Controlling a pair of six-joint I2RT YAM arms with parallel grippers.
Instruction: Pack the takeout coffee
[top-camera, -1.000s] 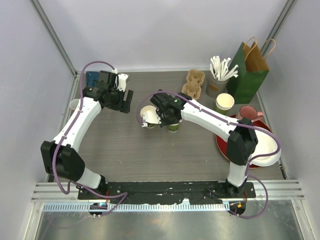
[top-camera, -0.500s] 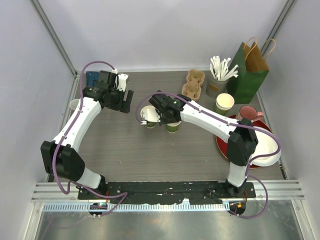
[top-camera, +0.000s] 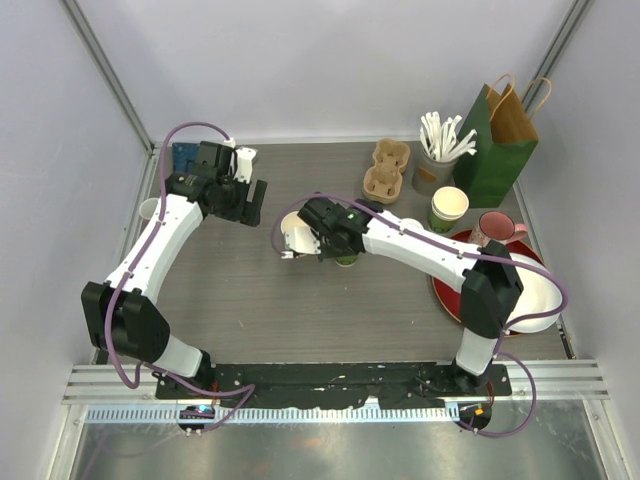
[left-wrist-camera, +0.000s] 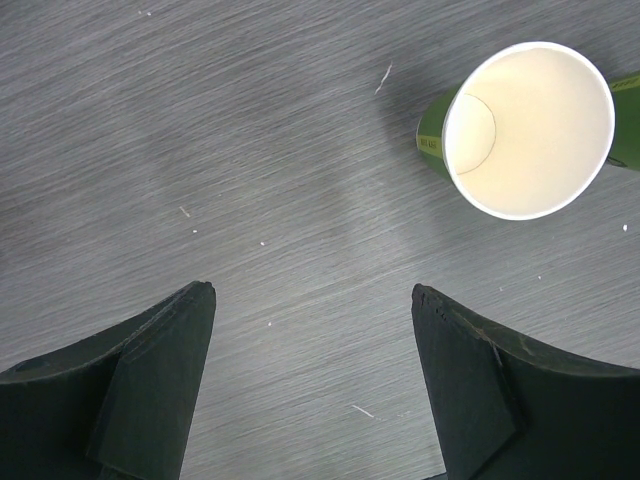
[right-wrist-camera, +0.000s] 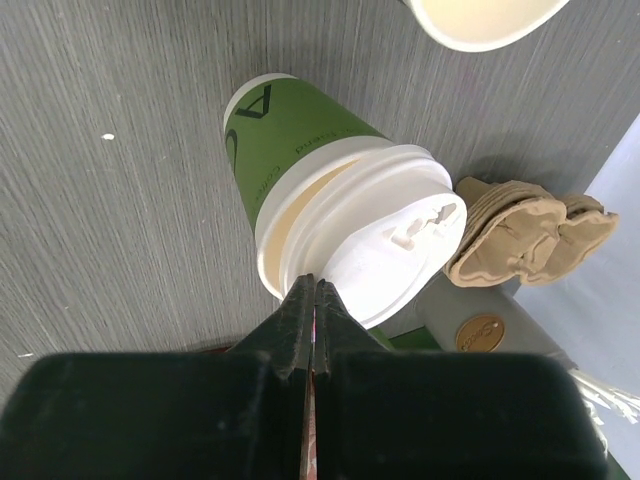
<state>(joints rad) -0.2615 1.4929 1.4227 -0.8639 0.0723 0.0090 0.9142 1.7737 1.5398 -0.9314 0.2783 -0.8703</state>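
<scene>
Matt dark-grey wood-grain table (left-wrist-camera: 250, 150), fine streaks, few pale specks. Green paper lidded cup (right-wrist-camera: 290, 140), matt printed wall; its lid (right-wrist-camera: 390, 240) white plastic, smooth, slight sheen. The open cup (left-wrist-camera: 530, 130) cream paper inside, smooth, seam showing. Black matt plastic fingers on left hand (left-wrist-camera: 313, 295). Brown moulded-pulp carrier (right-wrist-camera: 520, 225), rough. Green matt paper bag (top-camera: 490, 150). Glossy red plate (top-camera: 442, 287).
</scene>
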